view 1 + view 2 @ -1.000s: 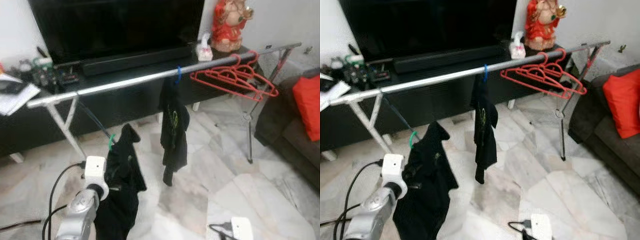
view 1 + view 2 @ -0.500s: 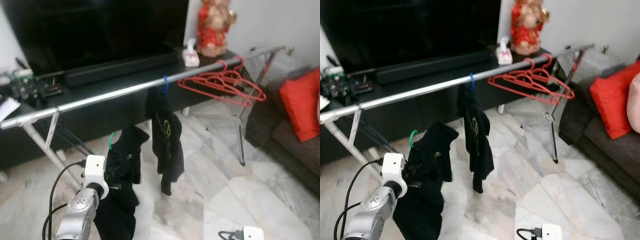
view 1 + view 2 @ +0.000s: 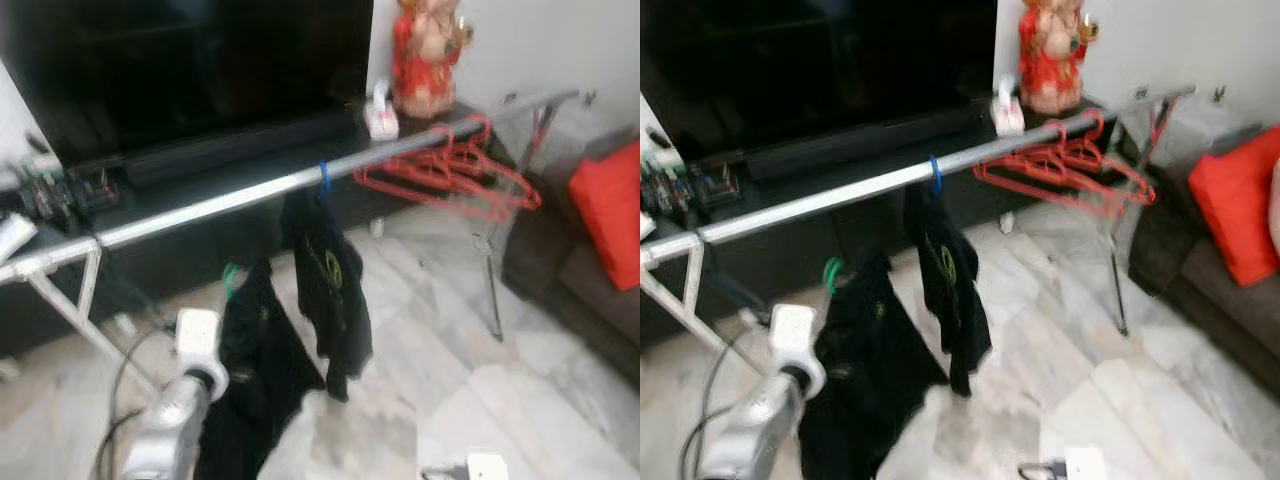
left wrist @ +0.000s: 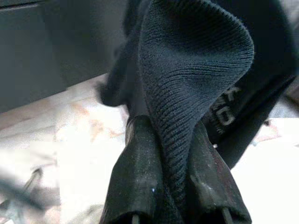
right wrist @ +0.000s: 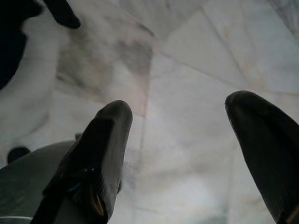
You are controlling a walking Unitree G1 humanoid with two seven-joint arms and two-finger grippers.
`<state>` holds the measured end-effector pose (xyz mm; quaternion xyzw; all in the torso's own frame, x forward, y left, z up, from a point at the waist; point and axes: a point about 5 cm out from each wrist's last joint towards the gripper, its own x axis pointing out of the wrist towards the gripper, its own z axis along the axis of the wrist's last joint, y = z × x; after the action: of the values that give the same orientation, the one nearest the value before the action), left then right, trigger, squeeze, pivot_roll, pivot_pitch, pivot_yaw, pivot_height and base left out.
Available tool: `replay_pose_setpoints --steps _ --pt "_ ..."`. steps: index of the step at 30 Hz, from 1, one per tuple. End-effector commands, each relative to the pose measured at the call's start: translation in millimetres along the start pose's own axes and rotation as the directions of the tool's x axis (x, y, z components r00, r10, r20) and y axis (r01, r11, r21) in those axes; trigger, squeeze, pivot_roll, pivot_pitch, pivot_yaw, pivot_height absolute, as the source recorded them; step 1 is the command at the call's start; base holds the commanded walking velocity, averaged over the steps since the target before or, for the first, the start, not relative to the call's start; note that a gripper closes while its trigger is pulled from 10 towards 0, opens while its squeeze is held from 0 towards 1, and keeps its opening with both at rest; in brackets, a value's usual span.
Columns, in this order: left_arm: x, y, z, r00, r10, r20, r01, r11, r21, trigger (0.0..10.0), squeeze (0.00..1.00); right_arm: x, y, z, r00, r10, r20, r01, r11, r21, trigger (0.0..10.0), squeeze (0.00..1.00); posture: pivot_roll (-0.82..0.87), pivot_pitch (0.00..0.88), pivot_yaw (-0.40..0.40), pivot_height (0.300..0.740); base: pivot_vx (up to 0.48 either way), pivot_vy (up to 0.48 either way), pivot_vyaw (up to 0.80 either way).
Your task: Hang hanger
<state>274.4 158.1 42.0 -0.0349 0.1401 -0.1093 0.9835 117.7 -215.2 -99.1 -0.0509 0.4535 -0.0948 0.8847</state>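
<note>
Pinching a black garment (image 4: 196, 70) between its fingers, the left gripper (image 4: 170, 140) holds it on a green hanger (image 3: 231, 277) below the silver rail (image 3: 200, 207), beside another black garment (image 3: 328, 285) on a blue hanger (image 3: 323, 178). The right gripper (image 5: 180, 140) hangs spread above the marble floor (image 3: 540, 380).

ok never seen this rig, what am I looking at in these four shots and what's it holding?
A walking humanoid robot with two arms. The two wide shots come from its head cameras, looking down at a metal clothes rail before a TV bench. The two close shots come from wrist cameras, looking along each pincer's black fingers. The left pincer is shut on a black garment that sits on a green hanger, below the rail. Another black garment hangs from a blue hanger, with red hangers further along. The right pincer is open above the marble floor.
</note>
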Motion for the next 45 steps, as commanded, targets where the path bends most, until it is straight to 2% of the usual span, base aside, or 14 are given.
replay_pose_setpoints --steps 1,10,18,29,34,37,39,40,42,45 --pt "-1.3 10.7 12 0.999 0.023 0.048 -0.024 0.999 0.036 10.0 0.0 1.8 7.5 6 1.0 0.015 0.01 -0.015 1.0 -0.001 10.0 0.0 -0.11 0.0 -0.016 0.74 0.255 0.0 0.0" --pt "2.8 11.3 20 0.998 0.01 0.065 -0.014 0.999 0.051 10.0 0.0 1.7 9.0 5 1.0 0.016 0.001 -0.016 1.0 -0.004 10.0 0.0 -0.11 0.0 -0.013 0.74 0.257 0.0 0.0" --pt "5.1 5.6 21 0.997 -0.026 0.067 0.02 0.997 0.079 10.0 0.0 2.6 12.6 8 1.0 0.024 0.009 -0.024 1.0 -0.007 10.0 0.0 -0.11 0.0 -0.01 0.74 0.255 0.0 0.0" --pt "3.3 1.2 21 0.994 -0.073 0.08 0.065 0.993 0.097 10.0 0.0 2.4 11.2 7 1.0 0.019 0.007 -0.019 1.0 -0.011 10.0 0.0 -0.11 0.0 -0.009 0.74 0.0 0.0 0.0" --pt "4.7 -2.3 26 0.989 -0.111 0.103 0.093 0.983 0.158 10.0 0.0 2.8 9.1 9 1.0 0.011 0.016 -0.011 1.0 -0.012 10.0 0.0 -0.11 0.0 -0.009 0.74 0.0 0.0 0.0" --pt "10.5 -2.8 34 0.986 -0.115 0.123 0.091 0.978 0.19 10.0 0.0 3.2 12.6 11 1.0 0.02 0.021 -0.019 1.0 -0.012 10.0 0.0 -0.11 0.0 -0.007 0.74 0.0 0.0 0.0" --pt "15.2 -2.5 39 0.986 -0.098 0.138 0.07 0.979 0.193 10.0 0.0 3.5 13.7 12 0.999 0.024 0.023 -0.024 1.0 -0.015 10.0 0.0 -0.11 0.0 -0.008 0.74 0.0 0.0 0.0" --pt "18.9 0.4 44 0.985 -0.051 0.162 0.023 0.985 0.169 10.0 0.0 3.8 13.4 12 0.999 0.029 0.023 -0.028 0.999 -0.029 10.0 0.0 -0.11 0.0 -0.01 0.74 0.0 0.0 0.0" --pt "24.4 7.8 46 0.988 0.018 0.155 -0.043 0.986 0.16 10.0 0.0 4.3 13.5 13 0.999 0.03 0.018 -0.029 0.999 -0.035 10.0 0.0 -0.11 0.0 -0.013 0.74 0.0 0.0 0.0" --pt "27.1 13.4 48 0.985 0.06 0.159 -0.085 0.984 0.156 10.0 0.0 4.8 14.0 15 0.999 0.029 0.021 -0.028 0.999 -0.029 10.0 0.0 -0.11 0.0 -0.017 0.74 0.0 0.0 0.0"
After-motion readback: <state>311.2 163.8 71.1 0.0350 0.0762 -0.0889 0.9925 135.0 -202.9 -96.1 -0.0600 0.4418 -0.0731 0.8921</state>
